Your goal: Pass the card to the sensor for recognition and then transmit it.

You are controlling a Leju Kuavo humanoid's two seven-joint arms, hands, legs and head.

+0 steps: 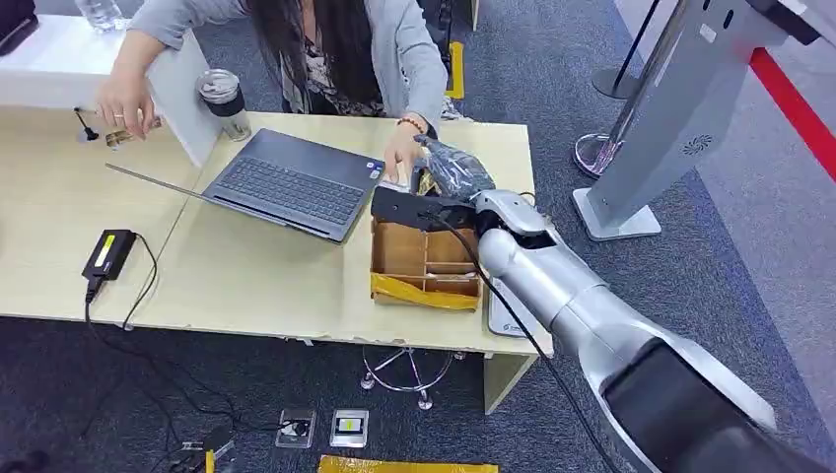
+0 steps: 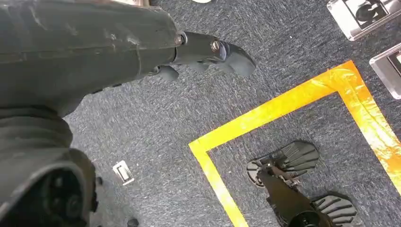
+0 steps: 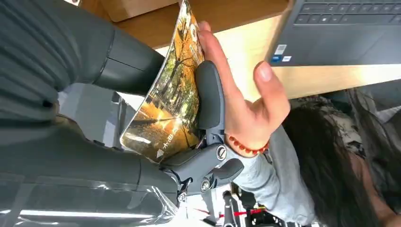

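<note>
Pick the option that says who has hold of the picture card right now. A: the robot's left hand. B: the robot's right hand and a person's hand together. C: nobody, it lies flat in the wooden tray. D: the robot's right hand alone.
B: in the right wrist view the card sits between the right hand's thumb and finger while a person's hand grips its edge.

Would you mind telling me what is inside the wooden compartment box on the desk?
The wooden box shows bare dividers with a small whitish item visible in the near right compartment. The right hand, holding the card, and a person's hand cover its far end, so anything lying there is hidden.
</note>
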